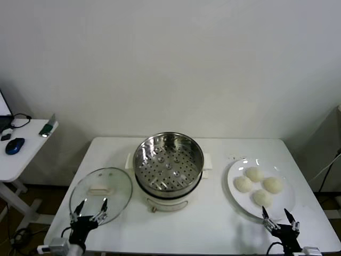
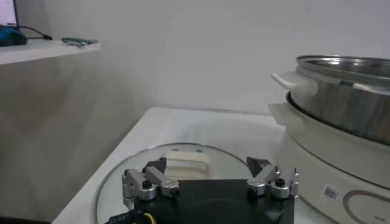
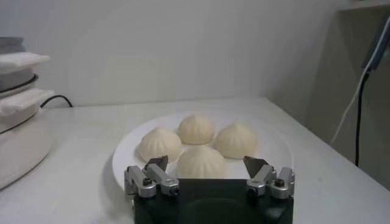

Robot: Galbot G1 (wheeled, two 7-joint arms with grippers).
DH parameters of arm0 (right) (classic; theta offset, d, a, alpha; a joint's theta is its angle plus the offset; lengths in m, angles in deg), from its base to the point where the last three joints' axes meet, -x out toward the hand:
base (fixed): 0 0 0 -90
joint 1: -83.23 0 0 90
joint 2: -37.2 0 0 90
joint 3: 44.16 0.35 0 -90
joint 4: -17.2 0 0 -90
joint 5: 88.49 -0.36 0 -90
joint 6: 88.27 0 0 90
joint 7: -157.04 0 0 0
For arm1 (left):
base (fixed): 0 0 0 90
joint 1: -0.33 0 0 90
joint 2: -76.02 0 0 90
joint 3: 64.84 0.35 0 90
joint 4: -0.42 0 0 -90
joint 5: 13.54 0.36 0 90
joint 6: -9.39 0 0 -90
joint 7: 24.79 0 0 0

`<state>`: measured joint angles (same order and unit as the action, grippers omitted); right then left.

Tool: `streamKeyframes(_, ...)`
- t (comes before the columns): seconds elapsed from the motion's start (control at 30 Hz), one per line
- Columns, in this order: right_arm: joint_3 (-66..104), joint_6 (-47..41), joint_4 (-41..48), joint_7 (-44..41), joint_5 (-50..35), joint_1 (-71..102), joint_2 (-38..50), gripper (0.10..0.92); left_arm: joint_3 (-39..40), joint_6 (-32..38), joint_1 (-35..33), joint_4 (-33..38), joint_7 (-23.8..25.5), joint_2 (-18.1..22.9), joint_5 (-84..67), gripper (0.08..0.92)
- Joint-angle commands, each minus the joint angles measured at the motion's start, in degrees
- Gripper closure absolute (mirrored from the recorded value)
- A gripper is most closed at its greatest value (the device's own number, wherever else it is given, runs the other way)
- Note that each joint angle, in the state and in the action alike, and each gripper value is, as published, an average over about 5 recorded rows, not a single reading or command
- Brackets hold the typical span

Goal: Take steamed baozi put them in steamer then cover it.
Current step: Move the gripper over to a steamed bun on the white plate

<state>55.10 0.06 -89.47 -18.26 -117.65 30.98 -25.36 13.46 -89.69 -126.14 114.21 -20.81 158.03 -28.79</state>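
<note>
Several cream-white steamed baozi (image 1: 259, 186) (image 3: 200, 160) lie together on a white plate (image 1: 233, 190) (image 3: 125, 158) at the table's right. The steamer (image 1: 168, 166) (image 2: 341, 103), a shiny steel pot with a perforated tray on a cream base, stands uncovered mid-table. Its glass lid (image 1: 101, 192) (image 2: 122, 179) lies flat to the steamer's left. My right gripper (image 1: 278, 216) (image 3: 207, 164) is open at the table's front edge, just short of the plate, nothing between its fingers. At the front left, my left gripper (image 1: 90, 205) (image 2: 207, 165) hangs open over the lid's near rim, holding nothing.
A side desk (image 1: 24, 152) with a blue mouse (image 1: 15, 145) stands far left, apart from the table. A dark cable (image 3: 356, 97) hangs beyond the table's right edge. A white wall closes the back.
</note>
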Motion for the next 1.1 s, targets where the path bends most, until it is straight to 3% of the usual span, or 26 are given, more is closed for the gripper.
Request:
streamKeyframes(0.03, 0.59, -5.09, -0.19, -0.59, 0.68, -2.25, 0.73, 0.203, 0.05, -0.04, 0.09, -0.08, 0.01, 0.03, 0.02, 0.177)
streamKeyframes(0.2, 0.45, -14.01, -0.16, -3.31, 5.38, -11.05, 7.60, 0.203, 0.15, -0.01, 0.38, 0.16, 0.06, -0.08, -0.02, 0.177)
streamKeyframes(0.43, -8.99, -20.41, 7.87, -21.98, 9.99, -31.59, 29.05, 0.203, 0.34, 0.08, 0.89, 0.33, 0.09, -0.81, -0.39, 0.177)
streamKeyframes(0.57, -20.39, -18.64, 14.89, -36.23, 13.45, -45.09, 39.81, 0.203, 0.50, 0.23, 1.16, 0.16, 0.14, -1.09, -0.46, 0.177)
streamKeyframes(0.7, -37.71, -10.42, 22.90, -53.24, 19.78, -63.41, 47.10, 0.203, 0.63, 0.40, 1.35, 0.08, 0.18, -1.29, -0.55, 0.177)
streamKeyframes(0.87, -75.21, 1.21, 34.04, -69.04, 25.05, -98.53, 45.49, 0.203, 0.61, 0.45, 1.51, 0.02, 0.21, -1.36, -0.54, 0.177)
streamKeyframes(1.1, -109.69, 6.57, 46.70, -75.90, 25.61, -126.94, 33.70, 0.203, 0.34, 0.52, 1.33, 0.05, 0.33, -1.63, -0.60, 0.177)
